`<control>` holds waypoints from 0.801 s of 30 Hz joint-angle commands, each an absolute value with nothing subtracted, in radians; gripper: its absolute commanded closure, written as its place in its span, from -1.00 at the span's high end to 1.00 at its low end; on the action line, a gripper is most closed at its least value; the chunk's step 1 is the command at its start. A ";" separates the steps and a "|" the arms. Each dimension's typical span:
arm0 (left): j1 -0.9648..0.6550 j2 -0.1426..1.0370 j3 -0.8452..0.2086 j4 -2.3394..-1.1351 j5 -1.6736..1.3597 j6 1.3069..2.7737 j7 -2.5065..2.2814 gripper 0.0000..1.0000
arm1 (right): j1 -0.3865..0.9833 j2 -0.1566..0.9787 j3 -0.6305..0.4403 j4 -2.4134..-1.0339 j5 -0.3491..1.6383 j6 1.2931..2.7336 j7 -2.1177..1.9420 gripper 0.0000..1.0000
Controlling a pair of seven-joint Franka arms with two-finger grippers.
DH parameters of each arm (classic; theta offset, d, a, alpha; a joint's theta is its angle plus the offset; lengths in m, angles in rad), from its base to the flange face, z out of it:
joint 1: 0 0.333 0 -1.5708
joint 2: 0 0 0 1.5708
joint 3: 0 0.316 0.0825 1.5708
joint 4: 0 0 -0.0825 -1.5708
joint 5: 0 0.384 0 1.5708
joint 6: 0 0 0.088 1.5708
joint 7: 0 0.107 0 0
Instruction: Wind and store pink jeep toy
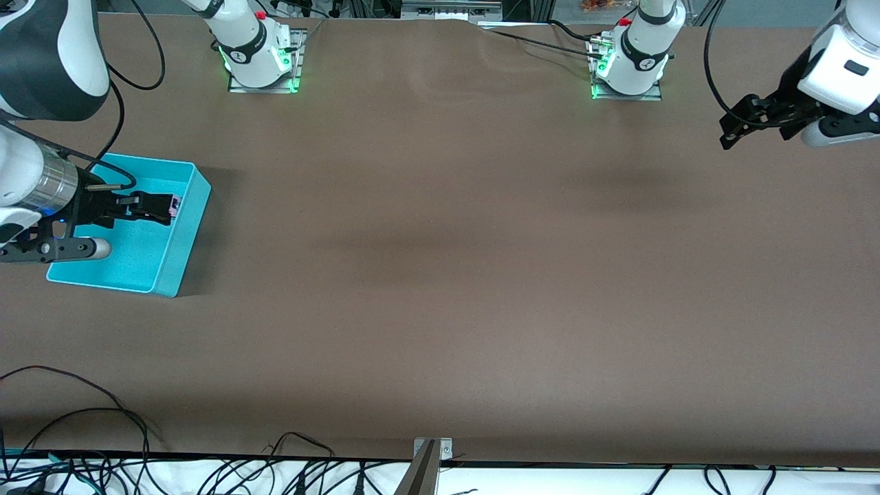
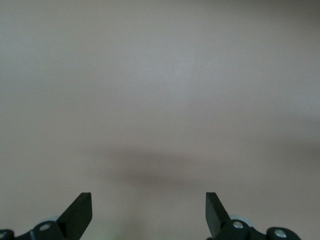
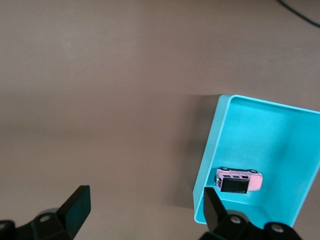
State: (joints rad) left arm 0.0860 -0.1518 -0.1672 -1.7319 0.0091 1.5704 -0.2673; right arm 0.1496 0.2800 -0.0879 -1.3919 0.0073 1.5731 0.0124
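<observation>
front view: pink jeep toy (image 1: 174,203) is seen in the cyan bin (image 1: 180,244), just under the right gripper (image 1: 159,208).
left wrist: left gripper (image 2: 149,212) is spread wide, nothing held.
right wrist: right gripper's fingers (image 3: 75,206) are parted, empty; jeep stands on its wheels by the bin wall.

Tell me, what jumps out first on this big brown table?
The bright cyan bin at the right arm's end of the table grabs the eye, with the tiny pink jeep toy standing on its wheels inside, against a wall. The right gripper hangs open above the bin, holding nothing. The left gripper waits open over bare table at the left arm's end.
</observation>
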 commanded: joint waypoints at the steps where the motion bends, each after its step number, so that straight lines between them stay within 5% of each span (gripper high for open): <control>1: 0.100 -0.129 -0.172 -1.706 0.026 1.551 -0.262 1.00 | 0.152 0.288 -0.089 -1.344 -0.026 1.531 0.072 1.00; 9: 0.100 -0.126 -0.172 -1.706 0.023 1.551 -0.262 1.00 | 0.152 0.192 -0.104 -1.431 -0.031 1.537 0.081 1.00; 16: 0.101 -0.127 -0.172 -1.704 0.006 1.551 -0.262 1.00 | 0.149 -0.046 -0.132 -1.814 -0.032 1.747 0.078 1.00; 24: 0.143 -0.126 -0.170 -1.706 0.000 1.552 -0.229 1.00 | 0.153 -0.015 -0.141 -1.775 -0.029 1.746 0.068 1.00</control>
State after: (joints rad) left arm 0.1089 -0.1360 -0.1671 -1.7319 0.0076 1.5702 -0.2671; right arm 0.1450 0.0041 -0.1454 -1.7525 -0.0163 1.7150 0.0675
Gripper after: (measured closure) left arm 0.000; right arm 0.000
